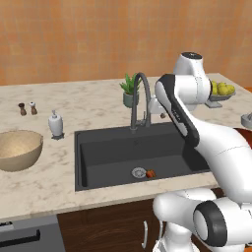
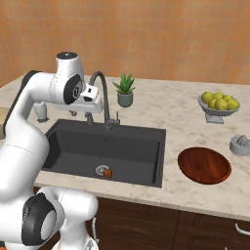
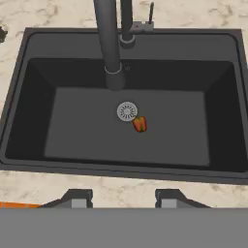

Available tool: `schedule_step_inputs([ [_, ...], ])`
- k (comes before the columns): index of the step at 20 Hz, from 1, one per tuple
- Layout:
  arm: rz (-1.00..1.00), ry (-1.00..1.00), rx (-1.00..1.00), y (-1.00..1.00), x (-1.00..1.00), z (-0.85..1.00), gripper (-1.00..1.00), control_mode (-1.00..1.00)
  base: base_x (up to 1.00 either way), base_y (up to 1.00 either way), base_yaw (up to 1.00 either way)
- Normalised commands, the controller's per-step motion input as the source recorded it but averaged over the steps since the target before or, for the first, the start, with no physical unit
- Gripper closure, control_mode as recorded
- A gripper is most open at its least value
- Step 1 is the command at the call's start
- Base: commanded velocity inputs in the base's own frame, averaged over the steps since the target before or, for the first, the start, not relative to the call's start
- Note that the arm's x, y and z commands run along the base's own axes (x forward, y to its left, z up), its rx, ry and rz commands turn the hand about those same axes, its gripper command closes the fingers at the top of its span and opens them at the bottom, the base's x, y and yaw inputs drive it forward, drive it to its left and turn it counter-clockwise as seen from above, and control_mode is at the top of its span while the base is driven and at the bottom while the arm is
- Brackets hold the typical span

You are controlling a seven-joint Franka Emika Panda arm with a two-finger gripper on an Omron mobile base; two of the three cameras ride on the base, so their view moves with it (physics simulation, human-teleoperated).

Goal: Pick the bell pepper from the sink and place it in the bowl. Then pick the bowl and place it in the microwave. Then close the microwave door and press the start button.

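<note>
The bell pepper [image 1: 150, 173] [image 2: 108, 173] [image 3: 140, 124], a tiny orange-red lump, lies on the floor of the black sink [image 1: 98, 157] [image 2: 136, 146] [image 3: 72, 126], touching the right side of the steel drain [image 3: 127, 111]. My gripper [image 1: 158, 113] [image 2: 81, 114] [image 3: 123, 199] hangs open high above the basin beside the arched faucet [image 1: 140, 93] [image 2: 102, 93] [image 3: 109, 38], with nothing between its fingers. The dark red-brown bowl [image 2: 204, 165] sits empty on the counter right of the sink. The microwave is out of view.
A tan wooden bowl [image 1: 17, 150] stands left of the sink, with a soap dispenser [image 1: 55, 124] and two shakers [image 1: 27, 108] behind it. A potted plant [image 1: 129, 91] [image 2: 125, 90], a grey bowl of lemons [image 2: 219, 103] and a juicer [image 2: 240, 144] stand toward the back and right.
</note>
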Motion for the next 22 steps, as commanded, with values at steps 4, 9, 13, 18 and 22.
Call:
schedule_step_inputs([
  [4,0.0,0.01,0.0,0.01,-0.13,-0.42,-1.0,-1.0,0.0,0.0,0.0],
  [9,0.0,0.01,0.02,-0.25,-0.18,-0.96,-1.0,-1.0,0.0,0.0,0.0],
  [13,0.01,0.01,0.14,-0.68,0.04,-0.8,-1.0,-1.0,0.0,0.0,0.0],
  [18,0.03,0.0,0.06,-0.37,0.14,-0.36,-1.0,-1.0,0.0,0.0,0.0],
  [22,0.0,0.16,0.0,0.0,0.39,-0.33,-1.0,-1.0,0.0,0.0,0.0],
])
